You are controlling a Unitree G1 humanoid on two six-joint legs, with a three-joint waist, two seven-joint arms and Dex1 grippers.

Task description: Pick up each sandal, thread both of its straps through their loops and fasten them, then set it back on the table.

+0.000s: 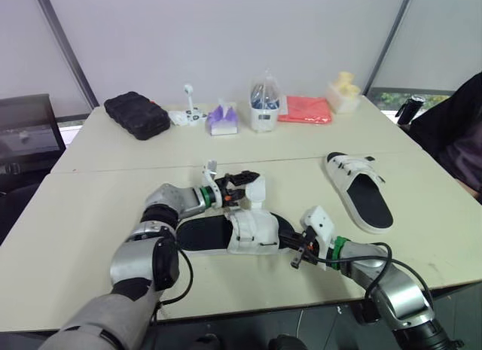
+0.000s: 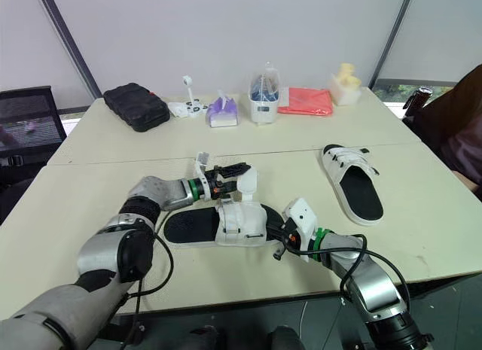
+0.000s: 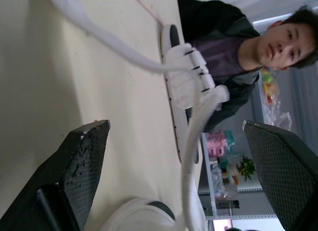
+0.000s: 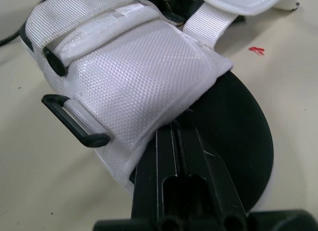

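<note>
Sandal (image 1: 203,233) with black footbed and white upper: flat on the table (image 1: 113,207), near edge, centre, lengthwise between the two grippers. One strap (image 1: 257,190) loose, sticking up from the upper's far side. Two black loops (image 4: 74,124) on the upper's side with nothing through them.

Left gripper (image 1: 245,186): just above the far side of the upper, fingers (image 3: 74,176) spread wide, loose strap running up between them, touching neither.

Right gripper (image 4: 174,131): at the sandal's end, fingers pressed together, lying over the black footbed with tips at the white upper's edge; can't tell if pinching anything.

Second sandal (image 1: 358,188): flat on the table, well apart to the right.

Black case (image 1: 135,114), tissue pack (image 1: 222,118) and red cloth (image 1: 305,109) along the far edge. Person (image 3: 238,57) in a dark top beyond the table on the right.
</note>
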